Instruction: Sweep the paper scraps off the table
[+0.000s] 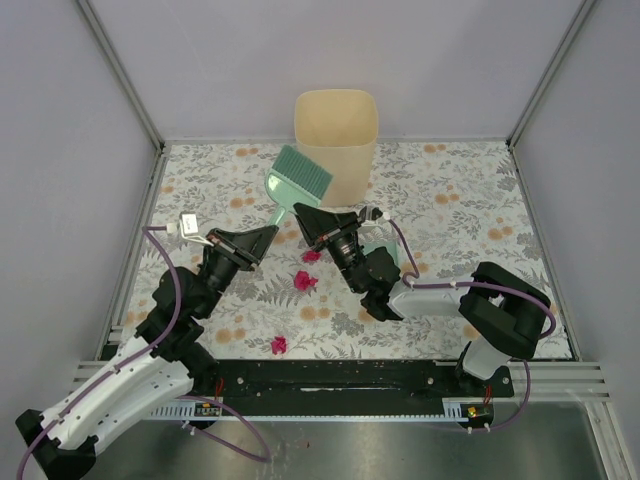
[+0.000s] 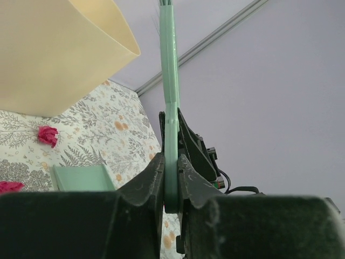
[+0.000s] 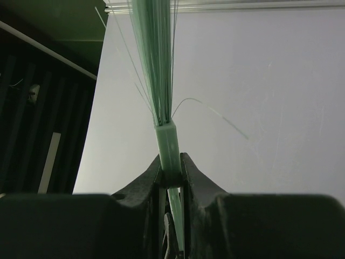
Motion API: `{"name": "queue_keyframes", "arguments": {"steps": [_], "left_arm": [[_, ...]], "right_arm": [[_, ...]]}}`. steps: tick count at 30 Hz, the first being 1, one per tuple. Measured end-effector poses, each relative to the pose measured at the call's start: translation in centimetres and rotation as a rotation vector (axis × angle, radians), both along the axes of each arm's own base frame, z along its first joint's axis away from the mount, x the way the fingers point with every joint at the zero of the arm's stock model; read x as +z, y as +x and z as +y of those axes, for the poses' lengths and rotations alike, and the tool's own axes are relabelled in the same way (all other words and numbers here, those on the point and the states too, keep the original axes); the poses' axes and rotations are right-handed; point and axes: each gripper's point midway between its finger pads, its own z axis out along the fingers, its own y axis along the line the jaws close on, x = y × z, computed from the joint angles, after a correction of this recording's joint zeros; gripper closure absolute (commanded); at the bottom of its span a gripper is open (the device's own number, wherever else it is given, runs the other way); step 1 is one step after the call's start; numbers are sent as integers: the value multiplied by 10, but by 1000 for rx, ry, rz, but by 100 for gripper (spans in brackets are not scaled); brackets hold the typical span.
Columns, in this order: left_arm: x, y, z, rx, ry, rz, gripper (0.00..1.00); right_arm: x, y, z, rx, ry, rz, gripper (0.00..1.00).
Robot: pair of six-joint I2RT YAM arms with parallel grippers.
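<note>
Three magenta-red paper scraps lie on the flowered table [image 1: 450,200]: one [image 1: 312,255] just below the grippers, one [image 1: 304,281] nearer, one [image 1: 279,345] by the front rail. Two show in the left wrist view [image 2: 48,135] [image 2: 11,186]. My left gripper [image 1: 268,233] [image 2: 171,162] is shut on the handle of a green brush [image 1: 283,190] [image 2: 170,81]. My right gripper [image 1: 305,222] [image 3: 170,164] is shut on the edge of the same brush's head, whose bristles point away from the wrist. The brush is held above the cloth, in front of the bin; a light green dustpan lies on the table.
A beige bin [image 1: 336,125] [image 2: 54,54] stands at the back middle of the table. Metal rails frame the table, with a black rail [image 1: 330,375] along the front between the arm bases. Grey walls enclose the left, right and back.
</note>
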Motion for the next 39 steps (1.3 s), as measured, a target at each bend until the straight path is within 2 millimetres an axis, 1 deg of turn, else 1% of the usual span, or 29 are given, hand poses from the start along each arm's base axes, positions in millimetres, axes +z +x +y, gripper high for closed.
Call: {"name": "queue_keyframes", "arguments": {"steps": [2,4,6,11,13,14,15,17,19,20,21,24,25,26,27,28,29,30,32,35,37,39], "left_arm": [[-1,0,-1,-1,5,7,93],[-1,0,-1,-1,13,15,100],[-2,0,-1,1,29,27,100],[0,-5,-1,-9,55,52,100],[-2,-8,1,-10,73,67,100],[-2,-8,2,-9,82,73,100],[-2,-9,3,-8,86,75,100],[-1,-10,5,-5,99,77,100],[3,-9,13,32,115,73,100],[3,-8,17,47,124,74,100],[5,-8,21,65,130,73,100],[9,-9,29,94,153,74,100],[10,-9,31,102,160,76,100],[11,-9,34,111,173,80,100],[11,-10,36,119,188,86,100],[12,-10,38,125,200,90,100],[14,-11,41,133,215,95,100],[17,-11,43,139,229,98,100],[22,-12,50,163,265,111,100],[22,-13,61,198,329,137,100],[14,-14,69,224,386,166,100],[1,-15,78,247,447,202,100]], "right_arm": [[-1,0,-1,-4,1,2,100],[-3,0,-2,-6,-1,2,100],[-3,-1,-4,-11,-12,-6,100],[-2,-8,-7,-14,-49,-40,89],[-3,-10,-6,-9,-58,-43,79],[-4,-11,-5,-4,-60,-44,72],[-4,-12,-4,0,-62,-46,63],[-7,-13,-1,8,-84,-55,49],[-12,-12,1,7,-101,-53,36],[-13,-12,1,7,-105,-52,31],[-15,-12,2,6,-111,-52,27],[-19,-12,2,9,-123,-52,23],[-20,-13,2,9,-129,-52,20],[-22,-13,2,9,-136,-53,14],[-24,-14,3,10,-145,-55,13],[-26,-14,3,12,-153,-58,9],[-29,-15,3,13,-168,-64,2],[-32,-16,3,11,-184,-69,0],[-41,-19,2,10,-234,-85,1],[-48,-25,-5,5,-294,-113,1],[-39,-30,-11,5,-322,-137,1],[-25,-33,-16,6,-409,-156,0]]}}
